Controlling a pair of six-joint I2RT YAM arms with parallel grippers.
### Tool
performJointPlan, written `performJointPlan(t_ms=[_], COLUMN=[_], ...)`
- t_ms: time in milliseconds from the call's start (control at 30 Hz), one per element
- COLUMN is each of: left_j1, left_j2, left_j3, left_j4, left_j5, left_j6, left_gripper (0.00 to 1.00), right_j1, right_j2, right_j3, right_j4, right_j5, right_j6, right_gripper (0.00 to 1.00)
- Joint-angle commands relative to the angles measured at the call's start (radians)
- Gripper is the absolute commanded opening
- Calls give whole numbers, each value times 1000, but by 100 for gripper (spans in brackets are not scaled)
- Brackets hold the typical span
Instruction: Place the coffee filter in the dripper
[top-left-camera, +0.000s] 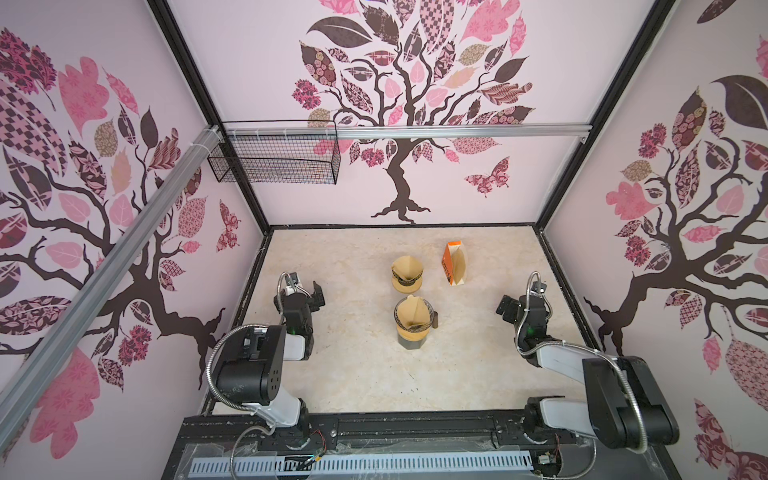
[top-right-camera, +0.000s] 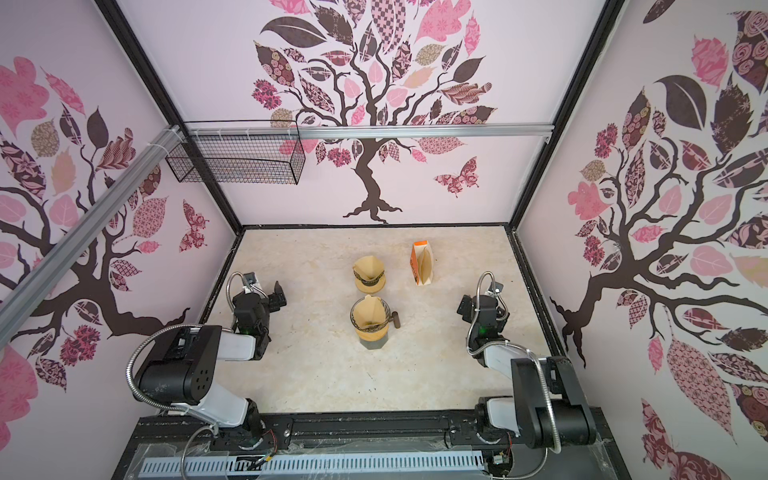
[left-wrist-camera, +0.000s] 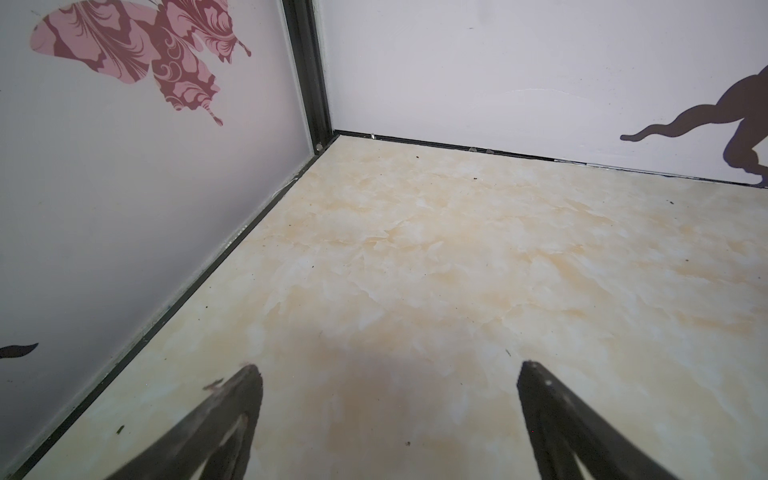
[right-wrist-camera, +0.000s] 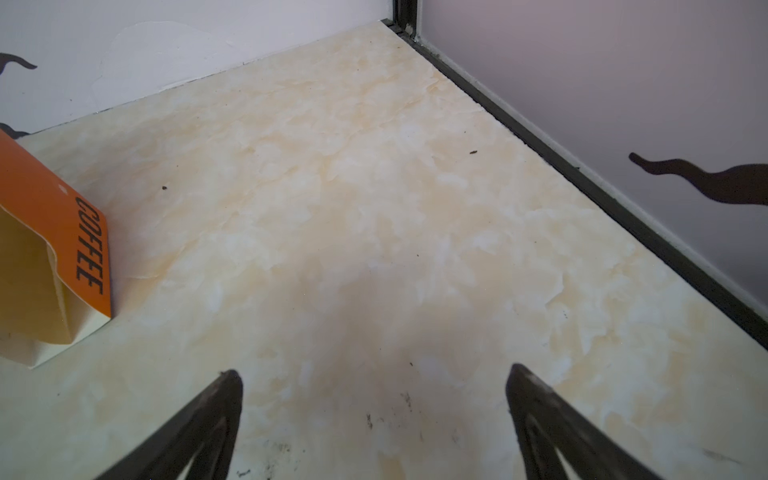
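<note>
On your left, the left claw (left-wrist-camera: 390, 370) hangs wide open over the bare table (left-wrist-camera: 415, 249), gripping nothing. In the middle, in both top views, the near dripper (top-left-camera: 412, 330) has a filter (top-left-camera: 409, 316) standing in its cone. The far dripper (top-left-camera: 407, 286), just behind it, carries a second filter (top-left-camera: 405, 266). Further right stands the orange box (top-left-camera: 448, 262), with tan filters showing at its open side. On your right, the right claw (right-wrist-camera: 374, 372) is spread wide and empty, near that box but apart from it.

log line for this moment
left gripper open | right gripper open | front filter in front dripper | back filter in back dripper
</note>
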Motion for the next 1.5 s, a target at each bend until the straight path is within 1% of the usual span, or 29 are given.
performJointPlan(t_ms=[0, 33, 67, 133, 167, 200, 233, 267, 367, 533, 1467], left_j1=[-5, -4, -4, -5, -5, -7, -6, -6, -6, -7, -8], left_j2=[6, 6, 6, 6, 6, 6, 5, 6, 6, 7, 6], left_j3=[-10, -11, -10, -9, -9, -10, -9, -9, -9, -8, -7], left_j4=[36, 33, 35, 34, 35, 33, 34, 34, 33, 32, 30], left_j5=[6, 5, 5, 5, 5, 4, 5, 4, 4, 4, 1], left_j6=[9, 9, 11, 11, 11, 12, 11, 11, 11, 12, 11], left_gripper=[98, 98, 98, 98, 98, 98, 98, 98, 98, 98, 98], right_j1=[-7, -7, -8, -8, -7, -7, -7, -7, -9, -11, -10], right_j2=[68, 100, 140, 208, 234, 238, 236, 237, 246, 251, 242], right_j3=[12, 27, 18, -29, -50, -58, -53, -40, -3, 6, -5], right_j4=[340, 331, 383, 552, 629, 644, 617, 594, 534, 521, 534], right_j5=[-112, -128, -142, -173, -227, -274, -330, -360, -330, -329, -326], right_j6=[-119, -123, -128, -142, -165, -186, -206, -219, -200, -199, -203], right_gripper=[100, 100, 100, 100, 100, 100, 100, 100, 100, 100, 100])
